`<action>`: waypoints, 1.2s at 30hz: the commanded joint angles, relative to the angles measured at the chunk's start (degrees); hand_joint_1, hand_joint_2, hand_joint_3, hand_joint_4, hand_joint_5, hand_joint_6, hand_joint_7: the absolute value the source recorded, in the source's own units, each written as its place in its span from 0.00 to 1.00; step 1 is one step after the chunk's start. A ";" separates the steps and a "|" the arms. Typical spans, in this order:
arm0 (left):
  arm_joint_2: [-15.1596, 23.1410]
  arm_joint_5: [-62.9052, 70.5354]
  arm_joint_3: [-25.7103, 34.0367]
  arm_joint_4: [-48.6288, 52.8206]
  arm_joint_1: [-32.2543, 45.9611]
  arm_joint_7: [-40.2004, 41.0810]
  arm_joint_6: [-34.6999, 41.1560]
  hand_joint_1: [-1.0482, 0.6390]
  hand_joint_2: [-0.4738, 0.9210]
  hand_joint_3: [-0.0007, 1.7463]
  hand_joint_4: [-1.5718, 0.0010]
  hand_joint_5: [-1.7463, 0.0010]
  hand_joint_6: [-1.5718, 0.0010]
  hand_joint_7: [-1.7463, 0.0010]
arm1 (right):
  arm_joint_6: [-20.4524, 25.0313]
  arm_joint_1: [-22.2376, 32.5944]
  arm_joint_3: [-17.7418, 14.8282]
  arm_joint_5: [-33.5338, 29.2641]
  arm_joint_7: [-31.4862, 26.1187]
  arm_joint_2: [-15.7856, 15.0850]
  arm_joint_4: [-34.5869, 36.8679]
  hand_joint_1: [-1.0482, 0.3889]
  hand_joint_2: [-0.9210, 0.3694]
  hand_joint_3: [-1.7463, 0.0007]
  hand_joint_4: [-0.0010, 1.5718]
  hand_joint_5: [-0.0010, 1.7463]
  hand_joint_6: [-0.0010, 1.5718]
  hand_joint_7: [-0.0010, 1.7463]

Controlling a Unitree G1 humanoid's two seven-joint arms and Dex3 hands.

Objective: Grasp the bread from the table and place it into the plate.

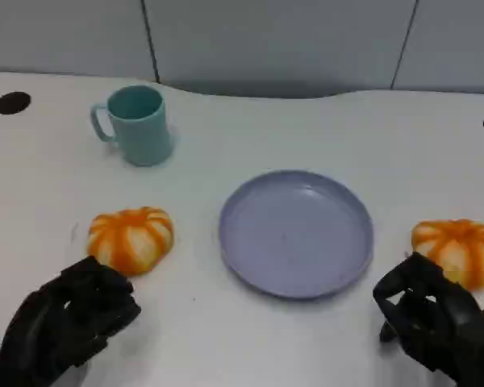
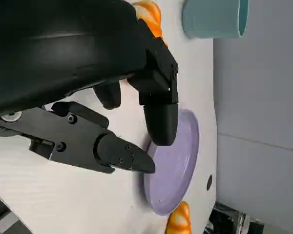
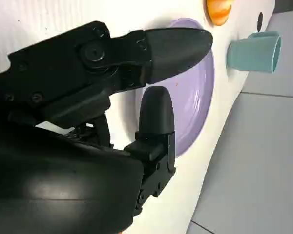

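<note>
a white table [image 1: 226,339] carries a lavender plate [image 1: 297,232] near its middle, bare inside; 2 orange-and-white striped bread rolls lie on the table, 1 on each side of the plate and neither touching it; the left bread [image 1: 131,239] sits well to the plate's left, the right bread [image 1: 458,248] just beyond the plate's right rim, near the picture's edge; a teal mug [image 1: 135,124] stands upright at the far left, its handle turned left, well apart from the plate.

the left hand [image 1: 68,321] is at the near left, just nearer than the left bread and not touching it; in the left wrist view its fingers [image 2: 160,122] are spread apart with nothing between them, the plate [image 2: 176,165] and a roll [image 2: 149,17] visible past them.

the right hand [image 1: 431,318] is at the near right, right beside the right bread's near edge; whether it touches cannot be told; in the right wrist view its fingers [image 3: 178,45] stand apart and hold nothing, with the plate [image 3: 198,97] and mug [image 3: 254,51] beyond.
</note>
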 commanded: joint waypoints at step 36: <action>2.96 22.88 -1.36 -8.47 1.73 16.58 -22.88 0.47 1.00 0.00 0.64 0.04 0.66 0.19 | 2.29 0.71 1.00 -1.01 -1.40 1.13 -2.62 0.55 0.00 0.81 0.37 1.00 0.24 1.00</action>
